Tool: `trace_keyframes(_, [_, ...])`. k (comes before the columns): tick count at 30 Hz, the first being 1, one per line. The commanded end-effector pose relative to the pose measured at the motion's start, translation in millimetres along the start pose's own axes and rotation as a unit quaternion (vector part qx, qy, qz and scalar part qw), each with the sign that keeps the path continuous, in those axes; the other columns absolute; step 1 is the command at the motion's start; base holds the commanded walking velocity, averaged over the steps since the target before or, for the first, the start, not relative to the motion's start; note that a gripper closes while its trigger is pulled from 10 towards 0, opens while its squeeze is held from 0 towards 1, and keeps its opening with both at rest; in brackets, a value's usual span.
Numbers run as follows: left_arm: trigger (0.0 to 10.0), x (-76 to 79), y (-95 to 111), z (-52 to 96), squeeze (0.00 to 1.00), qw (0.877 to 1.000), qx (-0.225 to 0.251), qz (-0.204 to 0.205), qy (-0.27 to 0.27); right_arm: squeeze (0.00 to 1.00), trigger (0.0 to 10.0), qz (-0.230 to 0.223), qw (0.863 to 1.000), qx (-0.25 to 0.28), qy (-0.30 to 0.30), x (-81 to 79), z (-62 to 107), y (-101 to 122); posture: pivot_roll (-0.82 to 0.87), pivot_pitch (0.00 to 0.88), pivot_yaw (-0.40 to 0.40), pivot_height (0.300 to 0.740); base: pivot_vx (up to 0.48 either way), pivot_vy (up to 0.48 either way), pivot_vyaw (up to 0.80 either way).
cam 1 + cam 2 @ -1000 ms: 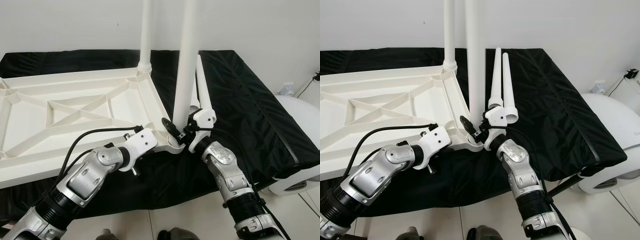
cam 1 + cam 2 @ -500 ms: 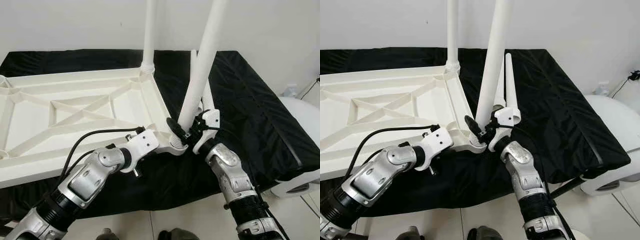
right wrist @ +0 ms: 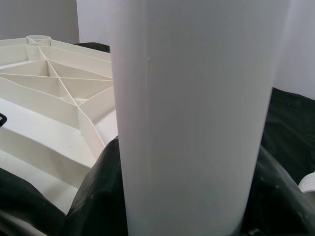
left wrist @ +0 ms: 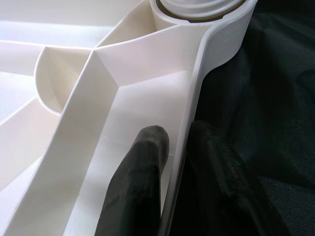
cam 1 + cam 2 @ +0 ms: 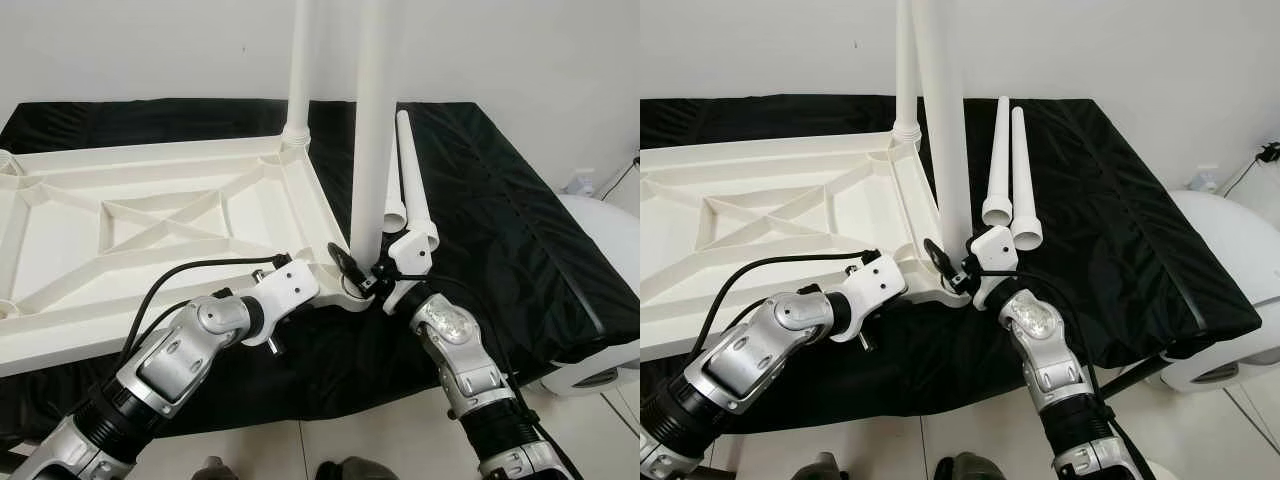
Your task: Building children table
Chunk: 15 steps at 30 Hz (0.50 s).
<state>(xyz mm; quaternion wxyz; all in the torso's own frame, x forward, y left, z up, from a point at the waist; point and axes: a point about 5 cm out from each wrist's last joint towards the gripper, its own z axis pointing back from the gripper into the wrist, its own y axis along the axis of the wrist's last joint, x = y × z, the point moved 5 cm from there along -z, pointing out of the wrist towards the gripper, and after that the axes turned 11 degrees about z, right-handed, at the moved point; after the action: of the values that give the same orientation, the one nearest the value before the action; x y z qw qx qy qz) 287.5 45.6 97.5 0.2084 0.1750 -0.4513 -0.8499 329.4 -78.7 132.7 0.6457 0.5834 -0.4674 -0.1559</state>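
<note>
A white children's table top (image 5: 60, 335) lies upside down on a black cloth. One white leg (image 5: 298, 70) stands fixed in its far right corner. A second leg (image 5: 367, 130) stands upright in the near right corner socket (image 5: 347, 293). My right gripper (image 5: 362, 275) is shut on this leg low at its base; in the right wrist view its black fingers (image 3: 96, 196) wrap the leg (image 3: 197, 123). My left gripper (image 4: 177, 142) is shut on the table top's rim (image 4: 197, 98) just beside that corner. Two loose legs (image 5: 412, 195) lie on the cloth to the right.
The black cloth (image 5: 520, 230) covers a low platform whose front edge runs just before my arms, with tiled floor (image 5: 380, 440) below. A white rounded appliance (image 5: 610, 290) stands at the right. A black cable (image 5: 190, 270) loops over my left arm.
The leg held by my right gripper leaned to the right half a second ago and now stands upright in the corner socket again. My left gripper has kept its hold on the rim.
</note>
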Motion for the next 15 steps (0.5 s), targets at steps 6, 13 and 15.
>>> trace_keyframes(6, [10.0,6.5,8.5,5.6,0.0,1.0,0.012,-0.018,-0.022,0.0,10.0,-0.054,0.991,-0.111,-0.041,6.7,32.4,-55.6,0.02,0.043,-0.064,0.74,0.0,0.0,0.0])
trace_keyframes(13, [10.0,4.2,9.0,6.8,1.0,1.0,0.013,-0.004,-0.025,0.0,10.0,-0.119,0.989,-0.032,-0.087,35.3,16.8,-18.9,0.03,0.04,-0.059,0.74,0.0,0.0,0.0])
trace_keyframes(15, [10.0,4.2,9.5,7.0,1.0,1.0,0.014,0.002,-0.027,0.0,10.0,-0.121,0.988,-0.026,-0.09,37.7,15.6,-16.1,0.03,0.04,-0.059,0.74,0.0,0.0,0.0])
